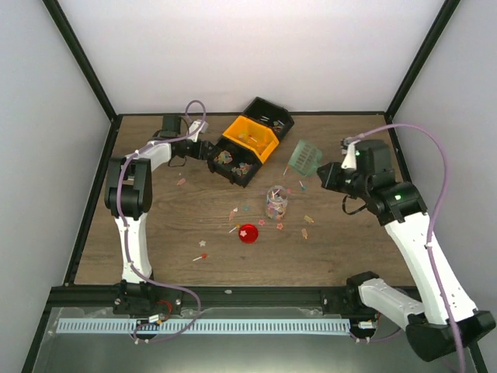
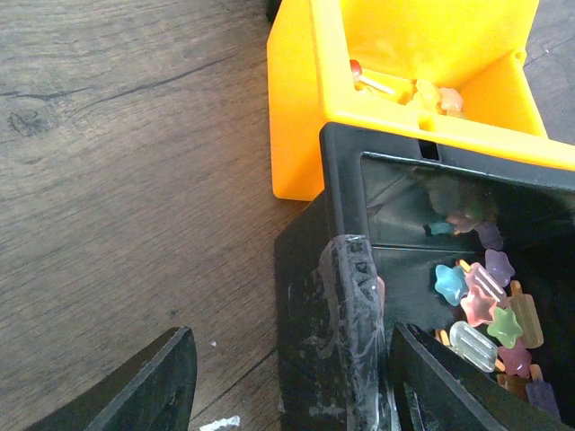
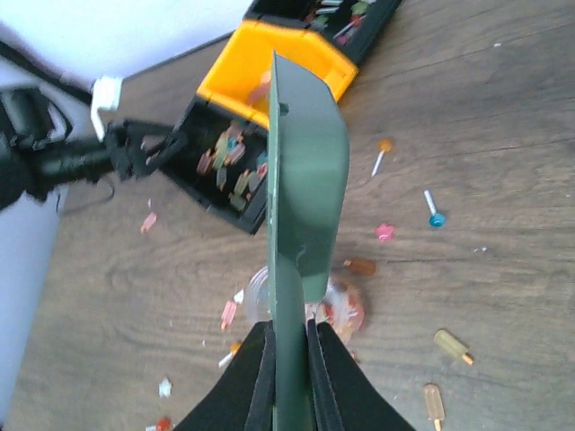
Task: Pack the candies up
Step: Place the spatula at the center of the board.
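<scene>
Candies lie scattered on the wooden table (image 1: 237,211) and fill the near black bin (image 2: 485,305); a few lie in the orange bin (image 2: 422,90). A clear jar (image 1: 276,200) with some candies in it stands mid-table, its red lid (image 1: 248,233) beside it. My left gripper (image 2: 289,334) is open and straddles the near wall of the black bin (image 1: 233,165), one finger outside and one inside. My right gripper (image 3: 289,332) is shut on the handle of the green scoop (image 3: 305,180) and holds it in the air behind and to the right of the jar (image 3: 346,305); the scoop also shows in the top view (image 1: 304,158).
Three joined bins stand at the back centre: near black, orange (image 1: 250,138), far black (image 1: 269,116). Loose candies lie around the jar (image 3: 449,344) and toward the front left (image 1: 200,256). Black frame posts and white walls bound the table.
</scene>
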Robot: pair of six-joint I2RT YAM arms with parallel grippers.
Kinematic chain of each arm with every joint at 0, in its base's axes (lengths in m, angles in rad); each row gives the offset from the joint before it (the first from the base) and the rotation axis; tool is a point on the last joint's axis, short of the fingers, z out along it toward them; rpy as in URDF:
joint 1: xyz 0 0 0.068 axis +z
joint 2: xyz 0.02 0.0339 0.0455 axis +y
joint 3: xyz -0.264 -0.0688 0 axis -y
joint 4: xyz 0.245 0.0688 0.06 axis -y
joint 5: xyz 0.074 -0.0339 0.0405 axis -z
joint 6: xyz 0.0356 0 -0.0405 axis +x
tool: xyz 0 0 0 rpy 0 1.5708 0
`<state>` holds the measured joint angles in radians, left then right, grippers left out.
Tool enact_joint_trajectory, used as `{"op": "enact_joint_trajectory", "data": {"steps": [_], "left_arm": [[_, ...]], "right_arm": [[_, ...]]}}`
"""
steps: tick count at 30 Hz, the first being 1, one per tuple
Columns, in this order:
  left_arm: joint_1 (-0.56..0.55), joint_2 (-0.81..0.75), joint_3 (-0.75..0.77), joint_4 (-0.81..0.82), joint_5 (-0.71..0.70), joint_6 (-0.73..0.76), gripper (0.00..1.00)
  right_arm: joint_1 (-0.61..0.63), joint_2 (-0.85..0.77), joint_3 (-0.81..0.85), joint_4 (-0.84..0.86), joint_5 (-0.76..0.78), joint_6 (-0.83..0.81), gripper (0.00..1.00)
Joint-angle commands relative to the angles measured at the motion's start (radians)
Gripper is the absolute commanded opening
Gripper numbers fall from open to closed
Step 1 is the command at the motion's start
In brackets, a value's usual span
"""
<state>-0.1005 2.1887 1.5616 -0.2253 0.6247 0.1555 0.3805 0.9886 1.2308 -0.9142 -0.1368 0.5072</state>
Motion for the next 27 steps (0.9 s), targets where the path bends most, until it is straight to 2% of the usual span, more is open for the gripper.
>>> {"op": "enact_joint_trajectory", "data": {"steps": [1, 4, 8, 12, 15, 24, 27], "left_arm": [[0.007, -0.036, -0.034, -0.016, 0.017, -0.006, 0.60], [0.006, -0.044, -0.035, -0.023, 0.023, -0.006, 0.60], [0.005, -0.066, -0.048, -0.038, -0.006, 0.010, 0.60], [0.004, -0.076, -0.059, -0.022, 0.006, -0.008, 0.60], [0.001, -0.073, -0.053, -0.014, 0.002, -0.016, 0.61], [0.001, -0.078, -0.041, -0.019, 0.007, -0.019, 0.62], [0.001, -0.084, -0.041, -0.013, -0.003, -0.029, 0.69]], "right_arm": [[-0.234, -0.011, -0.123, 0.193, -0.271, -0.032, 0.01], [-0.394, 0.007, -0.287, 0.348, -0.494, -0.005, 0.01], [-0.538, 0.016, -0.495, 0.574, -0.717, 0.086, 0.01], [-0.654, 0.022, -0.636, 0.789, -0.858, 0.210, 0.01], [-0.693, 0.053, -0.687, 0.885, -0.857, 0.252, 0.02], [-0.700, 0.216, -0.764, 1.029, -0.778, 0.270, 0.05], [-0.698, 0.254, -0.767, 1.064, -0.777, 0.268, 0.07]]}}
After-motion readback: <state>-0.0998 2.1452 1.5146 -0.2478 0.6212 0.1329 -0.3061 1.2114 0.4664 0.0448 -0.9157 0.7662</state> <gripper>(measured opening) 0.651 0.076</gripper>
